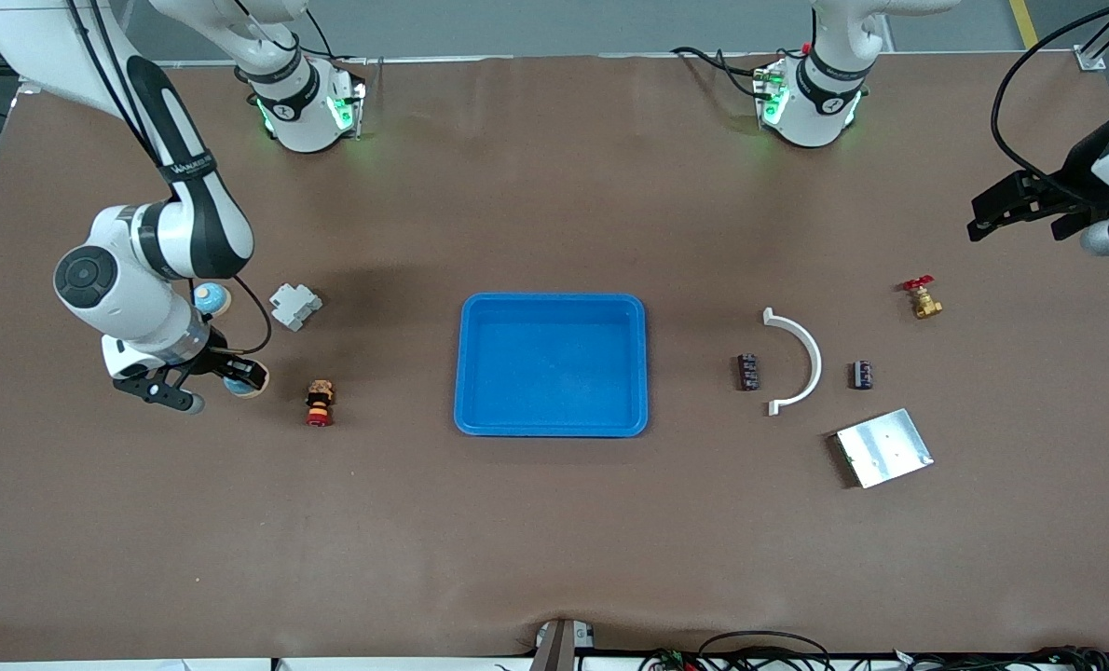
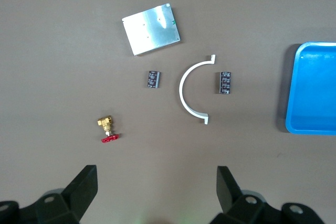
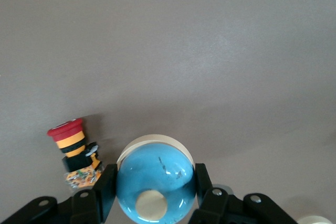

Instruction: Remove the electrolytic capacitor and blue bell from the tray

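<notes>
My right gripper [image 1: 238,376] is shut on a blue dome bell with a cream base [image 1: 247,384], held above the table at the right arm's end; in the right wrist view the bell [image 3: 155,184] sits between both fingers [image 3: 206,190]. A second blue bell [image 1: 211,298] lies partly hidden by the right arm. Two small black capacitors [image 1: 748,372] [image 1: 860,375] lie on either side of a white arc; they also show in the left wrist view [image 2: 224,82] [image 2: 153,80]. My left gripper [image 1: 1016,210] [image 2: 157,174] is open and empty, high over the left arm's end. A blue tray [image 1: 480,410] sits mid-table.
A red and yellow stop button [image 1: 320,403] stands close to the held bell. A grey-white block [image 1: 294,306] lies farther from the camera. A white arc [image 1: 808,359], a brass valve with a red handle [image 1: 923,299] and a metal plate [image 1: 883,447] lie near the capacitors.
</notes>
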You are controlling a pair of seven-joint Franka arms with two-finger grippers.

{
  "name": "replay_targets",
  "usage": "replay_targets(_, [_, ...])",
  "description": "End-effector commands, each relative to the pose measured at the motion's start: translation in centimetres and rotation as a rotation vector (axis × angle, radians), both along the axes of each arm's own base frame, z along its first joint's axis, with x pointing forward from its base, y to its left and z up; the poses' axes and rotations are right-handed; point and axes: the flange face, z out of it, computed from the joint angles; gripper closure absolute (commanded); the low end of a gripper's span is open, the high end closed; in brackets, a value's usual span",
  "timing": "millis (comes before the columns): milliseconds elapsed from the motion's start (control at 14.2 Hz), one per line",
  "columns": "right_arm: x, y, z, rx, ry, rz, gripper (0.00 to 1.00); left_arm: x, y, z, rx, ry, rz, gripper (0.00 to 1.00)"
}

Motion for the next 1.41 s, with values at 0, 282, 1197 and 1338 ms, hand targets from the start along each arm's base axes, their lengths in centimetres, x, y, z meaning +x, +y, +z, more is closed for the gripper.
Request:
replay_targets(0, [-0.1,-1.1,-0.9,0.014,-0.010,0.005,1.00,-0.3,0.0,0.6,0.020,-0.014,0.002,0.00])
replay_targets(282, [-0.5,-2.7,-2.9,0.014,-0.015,0.022,1.00,-0.2,0.3,0.2,0.019,-0.008,0.008,0.00])
replay_targets(1197, [-1.0,-5.2,-8.2,0.044,0.039,-0.016,1.00,0.6,1.7,-0.3,0.013,0.000,0.022,0.00])
replay_targets(1338, [-0.9,-5.2,-8.6,0.047,0.043,-0.020,1.00,0.6,1.9,-0.4,0.011,-0.002,0.024,0.00])
